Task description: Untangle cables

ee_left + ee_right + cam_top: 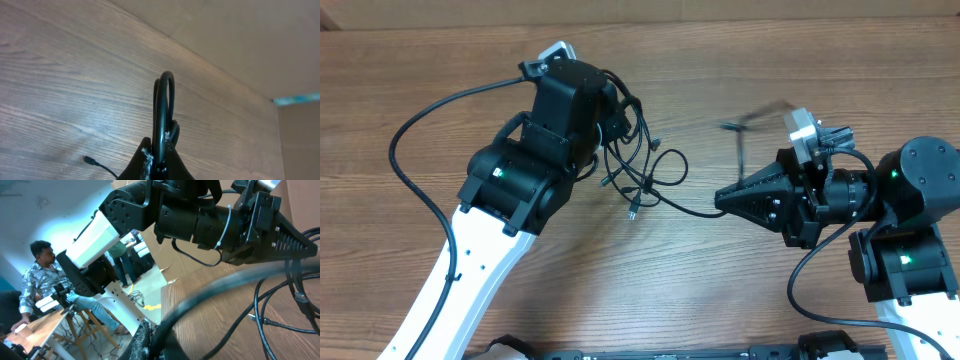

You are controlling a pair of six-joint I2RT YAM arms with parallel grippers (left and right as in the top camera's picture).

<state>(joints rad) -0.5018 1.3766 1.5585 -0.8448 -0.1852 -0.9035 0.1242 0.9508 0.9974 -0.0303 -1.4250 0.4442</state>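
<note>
Here the cables (638, 168) are bunched as a loose knot of thin, glossy black cords with small plug tips, held up above the wood-grain table (720, 300) between the arms. The left gripper (159, 167) is clamped shut on a doubled loop; the right gripper (722, 201) is closed on one strand. That strand is best drawn sideways slowly, so loops are loosened, not cinched

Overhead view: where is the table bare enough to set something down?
Bare table lies at the near edge, between the left arm and right arm, and along the far edge beyond the right arm. It is crowded mid-table, where the cables hang.
</note>
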